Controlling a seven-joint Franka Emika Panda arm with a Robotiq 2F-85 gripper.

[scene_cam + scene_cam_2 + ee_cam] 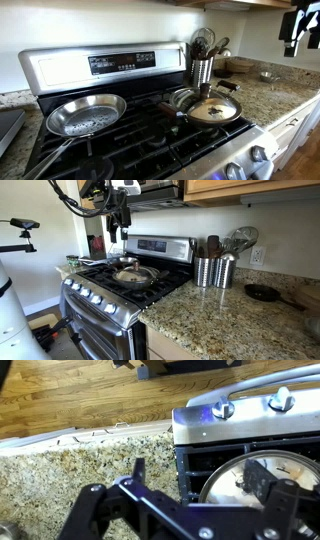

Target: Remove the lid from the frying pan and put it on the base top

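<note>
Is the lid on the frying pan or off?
On: in both exterior views the lid sits flat over the frying pan on the stove.

lid cut off at wrist view's right edge, partly behind end effector, itself cropped at bottom

Exterior, near: above stove front, faces back panel.
Exterior, farther: looks across base top to stove.
Wrist: high, looking down on stove's front corner.
Shared: stove top.

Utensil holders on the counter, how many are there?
2: one utensil holder next to the stove, the second beside it on the granite worktop. More could be hidden behind them.
</note>
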